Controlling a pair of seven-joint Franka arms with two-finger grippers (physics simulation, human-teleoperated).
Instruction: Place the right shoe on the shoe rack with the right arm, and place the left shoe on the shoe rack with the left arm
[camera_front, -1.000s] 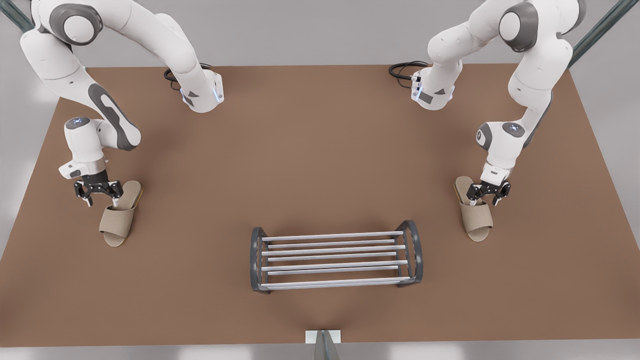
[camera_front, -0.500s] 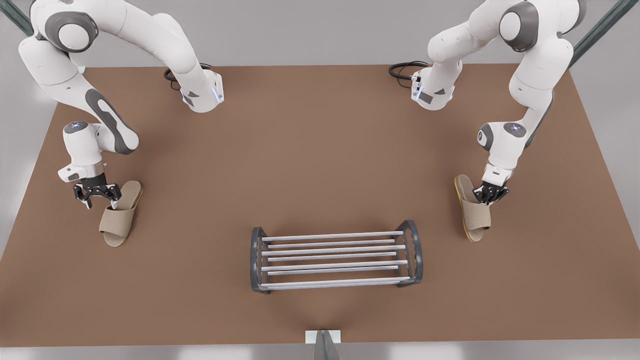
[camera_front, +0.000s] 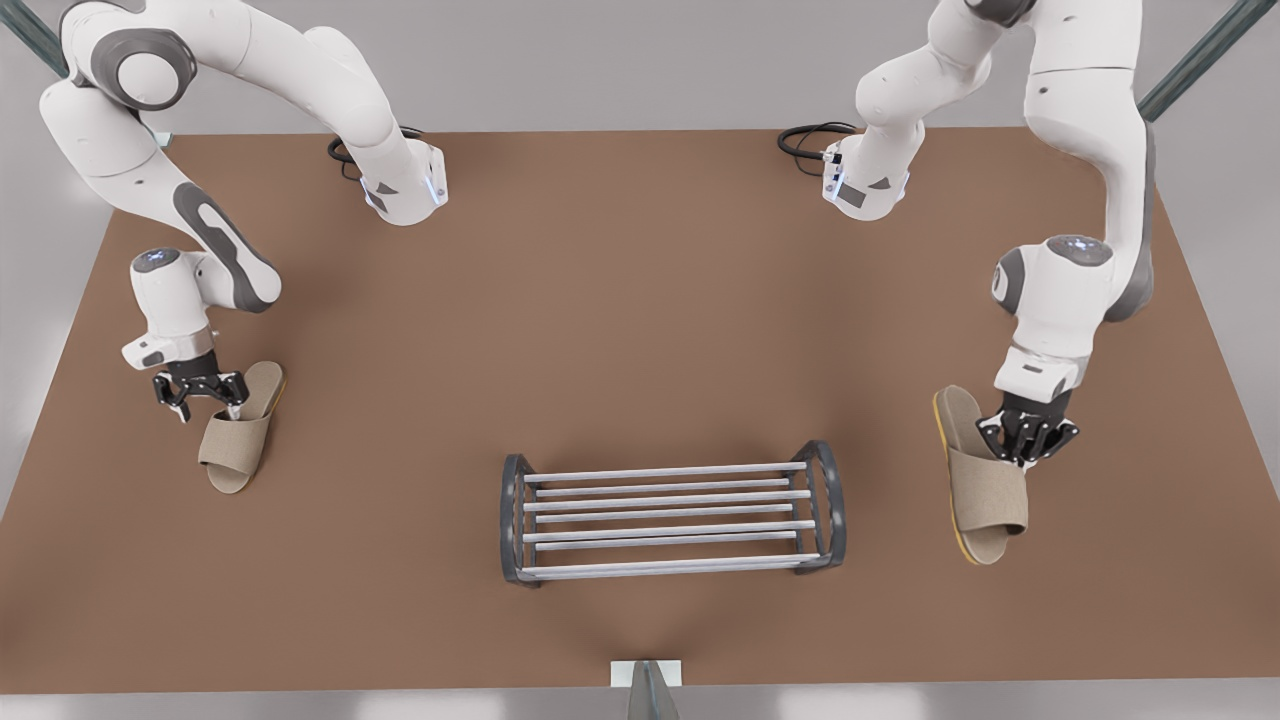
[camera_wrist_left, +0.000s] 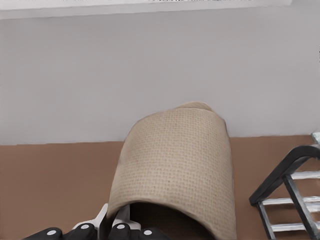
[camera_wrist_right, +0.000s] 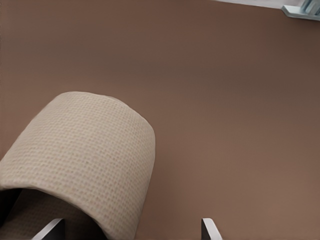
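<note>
My left gripper (camera_front: 1028, 440) clamps the left shoe (camera_front: 982, 482), lifted right of the shoe rack (camera_front: 672, 520); my right gripper (camera_front: 199, 392) straddles the right shoe (camera_front: 240, 430), fingers apart.

The rack (camera_front: 670, 520) is standing on the table (camera_front: 640, 300), midway along its near edge. The right shoe (camera_front: 235, 440) is lying at the front view's left, under the right gripper (camera_front: 198, 392). The left shoe (camera_front: 985, 490) is hanging clamped in the left gripper (camera_front: 1027, 440) at the front view's right (well apart from the rack).
</note>
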